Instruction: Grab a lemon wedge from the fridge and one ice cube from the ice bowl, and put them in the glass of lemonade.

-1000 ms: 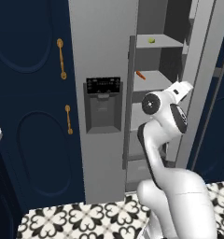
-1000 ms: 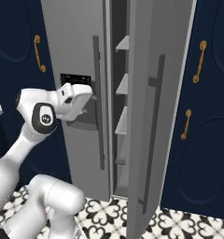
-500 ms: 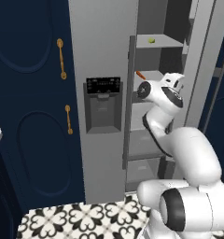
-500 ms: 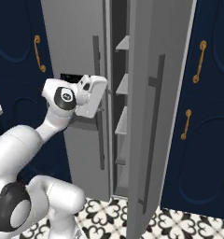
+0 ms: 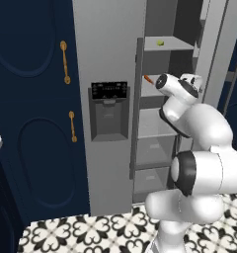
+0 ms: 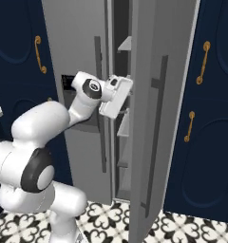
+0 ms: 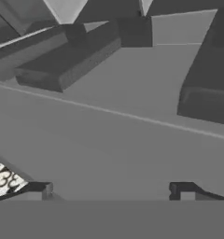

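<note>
arm is swung in front of open fridge [image 5: 110, 59] | end effector [image 7: 111, 189] spread, empty | wedge [image 5: 160, 43] on shelf above, reach pending

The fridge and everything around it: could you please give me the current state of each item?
Fridge: right door open, left door shut.
Lemon wedge: lying on an upper shelf, untouched.
Carrot: lying on the shelf below.
Gripper: open, empty, in front of the fridge.
Navy cabinets: shut.
</note>
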